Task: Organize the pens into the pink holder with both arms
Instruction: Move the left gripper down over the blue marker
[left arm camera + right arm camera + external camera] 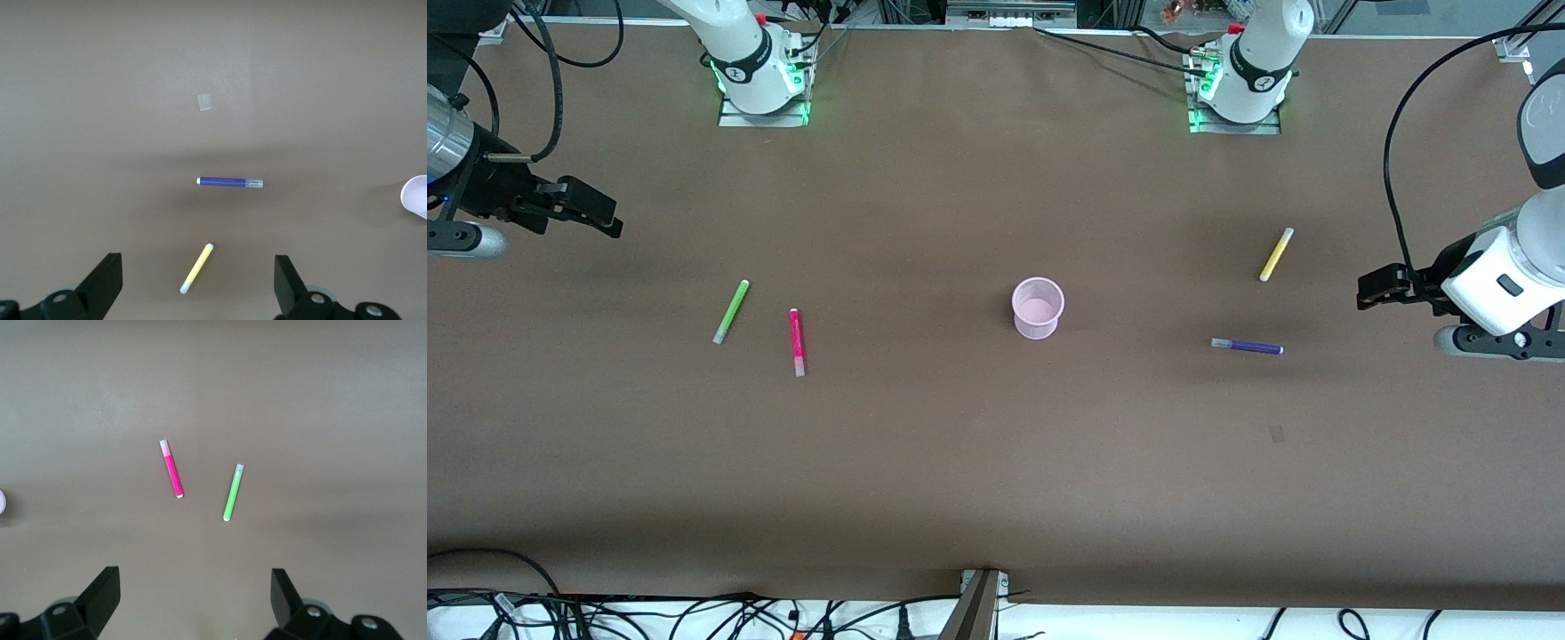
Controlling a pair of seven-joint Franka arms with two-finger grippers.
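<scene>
The pink holder [1038,308] stands upright mid-table, empty. A green pen [731,311] and a magenta-pink pen [797,342] lie toward the right arm's end; both show in the right wrist view, green [233,493] and magenta [171,469]. A yellow pen [1276,254] and a dark purple pen [1247,347] lie toward the left arm's end, also seen in the left wrist view, yellow [197,268] and purple [229,182]. My left gripper [1371,291] is open and empty, up in the air at its end. My right gripper [601,213] is open and empty, raised at its end.
A small pale patch [1277,434] marks the brown table cover nearer the front camera than the purple pen. Cables [694,613] run along the table's front edge. The holder's rim [415,196] shows at the left wrist view's edge.
</scene>
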